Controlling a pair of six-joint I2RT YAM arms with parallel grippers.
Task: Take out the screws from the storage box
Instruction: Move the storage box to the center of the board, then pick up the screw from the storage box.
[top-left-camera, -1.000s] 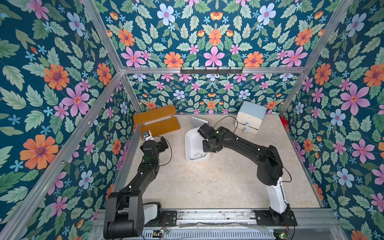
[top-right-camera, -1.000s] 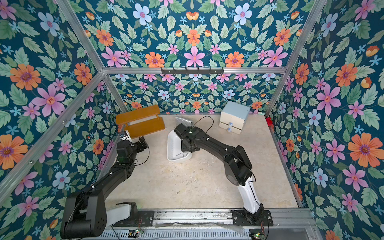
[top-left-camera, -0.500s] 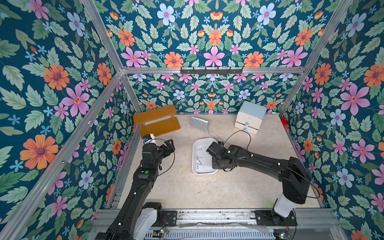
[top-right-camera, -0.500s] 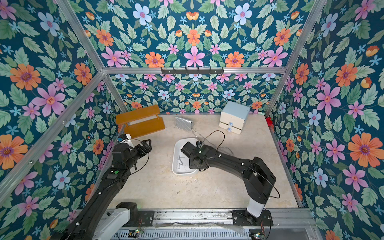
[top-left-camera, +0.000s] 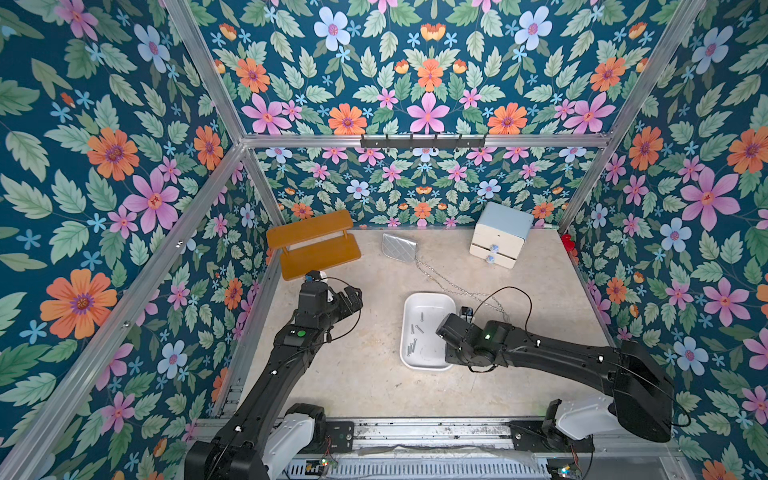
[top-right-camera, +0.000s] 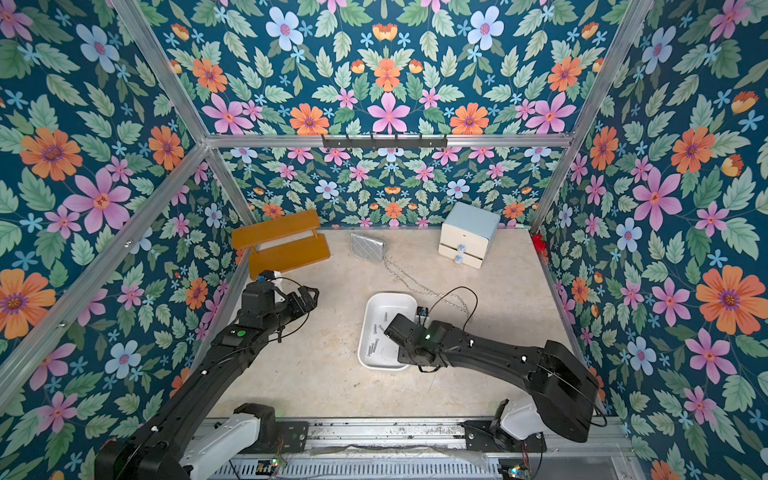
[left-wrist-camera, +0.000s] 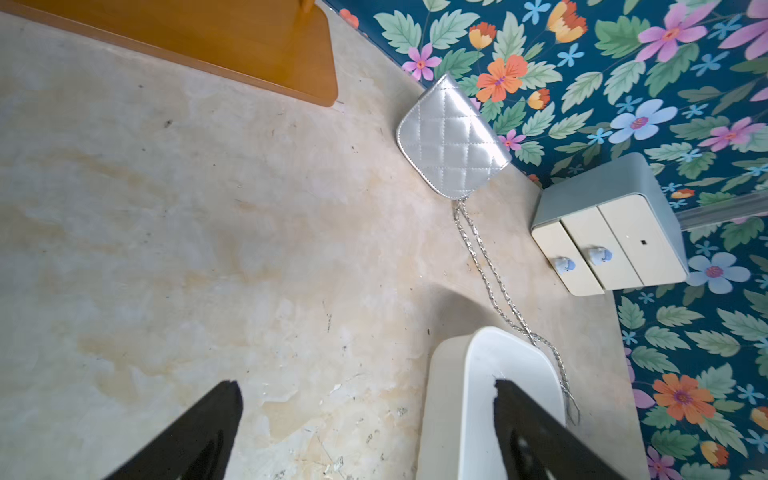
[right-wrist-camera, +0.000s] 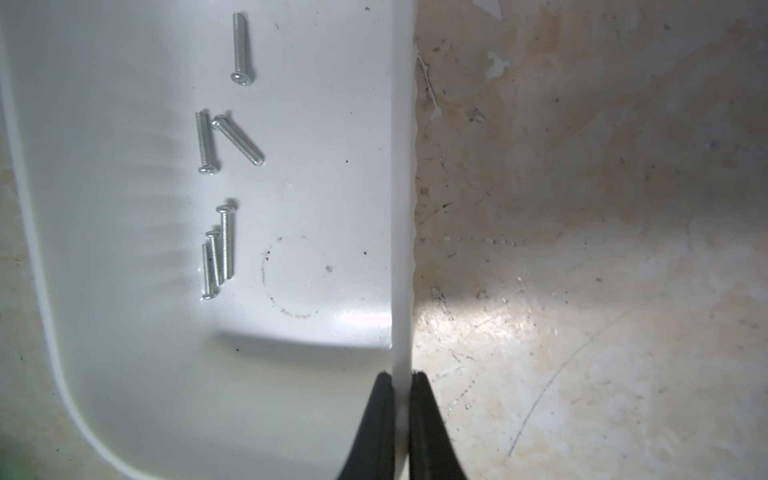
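Note:
The storage box (top-left-camera: 428, 297), a white open tub, sits mid-floor in both top views, its rim (top-right-camera: 388, 297) also showing there. Several silver screws (right-wrist-camera: 224, 241) lie loose on its bottom, seen in a top view as small screws (top-left-camera: 413, 338). My right gripper (right-wrist-camera: 401, 380) is shut on the tub's right side wall, one finger inside and one outside. My left gripper (top-left-camera: 353, 297) hangs open above bare floor to the left of the tub. In the left wrist view, the left gripper (left-wrist-camera: 365, 386) holds nothing, with the tub's end (left-wrist-camera: 449, 395) beside one finger.
An orange wooden shelf (top-left-camera: 311, 245) stands at the back left. A silver quilted purse (top-left-camera: 399, 247) lies at the back, its chain (top-left-camera: 449, 286) trailing to the tub's far corner. A cream two-drawer cabinet (top-left-camera: 500, 235) stands at the back right.
My right arm has pulled the tub from the back towards the front and a little right, and it now lies flat. My left gripper has shifted right, still open.

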